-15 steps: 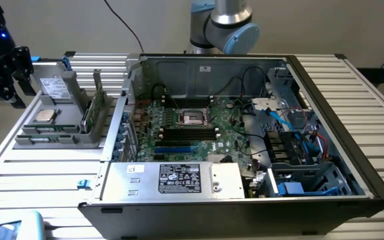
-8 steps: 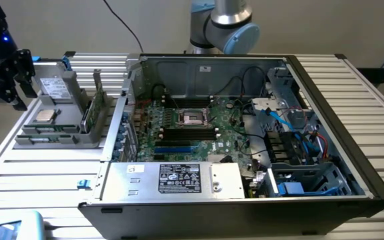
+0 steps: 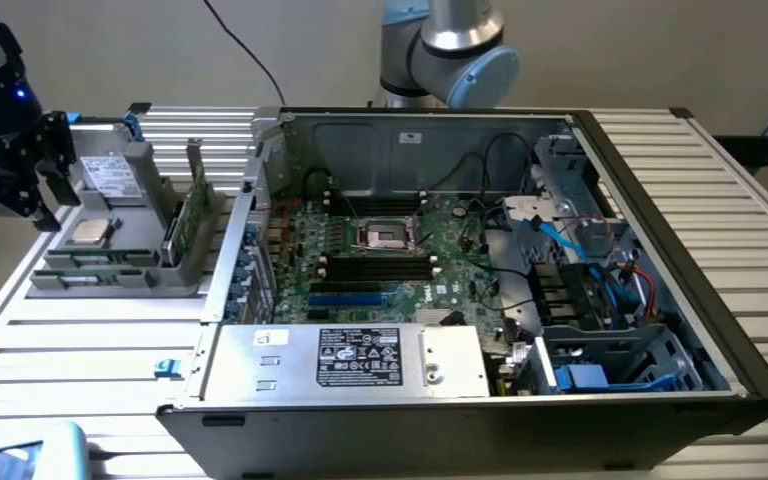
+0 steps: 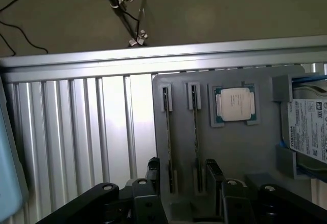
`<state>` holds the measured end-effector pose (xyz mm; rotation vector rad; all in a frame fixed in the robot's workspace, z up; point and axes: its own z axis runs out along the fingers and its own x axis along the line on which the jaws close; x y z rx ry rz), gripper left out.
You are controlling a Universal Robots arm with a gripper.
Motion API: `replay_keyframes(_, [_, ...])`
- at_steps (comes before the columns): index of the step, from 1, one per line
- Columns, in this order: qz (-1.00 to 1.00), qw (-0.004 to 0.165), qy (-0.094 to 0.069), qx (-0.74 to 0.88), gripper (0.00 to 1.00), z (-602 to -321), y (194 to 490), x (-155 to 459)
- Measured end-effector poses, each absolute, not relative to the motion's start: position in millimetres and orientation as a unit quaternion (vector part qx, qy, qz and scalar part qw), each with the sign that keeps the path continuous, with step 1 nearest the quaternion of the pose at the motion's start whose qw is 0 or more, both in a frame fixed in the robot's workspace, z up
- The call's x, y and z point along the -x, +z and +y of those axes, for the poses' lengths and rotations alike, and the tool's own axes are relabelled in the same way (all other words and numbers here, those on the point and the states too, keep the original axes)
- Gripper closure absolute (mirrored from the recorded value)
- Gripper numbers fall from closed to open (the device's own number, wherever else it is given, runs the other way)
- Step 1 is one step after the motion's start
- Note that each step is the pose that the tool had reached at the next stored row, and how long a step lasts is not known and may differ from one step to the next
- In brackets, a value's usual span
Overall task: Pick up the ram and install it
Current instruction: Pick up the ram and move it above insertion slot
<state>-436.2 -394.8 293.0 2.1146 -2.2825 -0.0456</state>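
Two sticks of ram [image 4: 195, 132] stand on edge in slots of a grey holder [image 4: 240, 152], just beside a processor [image 4: 234, 104]. In the exterior view the holder sits at nine o'clock from the open case [image 3: 411, 150]. The gripper [image 4: 182, 175] hangs near the sticks, its jaws spread wide, grasping nothing.

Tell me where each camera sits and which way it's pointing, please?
Exterior view: off the arm, above the table, looking down into the open computer case; arm and gripper show.
Wrist view: on the wrist, looking down past the open gripper at the grey holder with two ram sticks.
Both show the gripper, holder, ram sticks and processor chip.
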Motion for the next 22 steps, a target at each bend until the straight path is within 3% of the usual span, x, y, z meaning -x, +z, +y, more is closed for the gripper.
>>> replay_keyframes(22, [-0.733,0.015,-0.015,-0.679,0.52,-400,253,431])
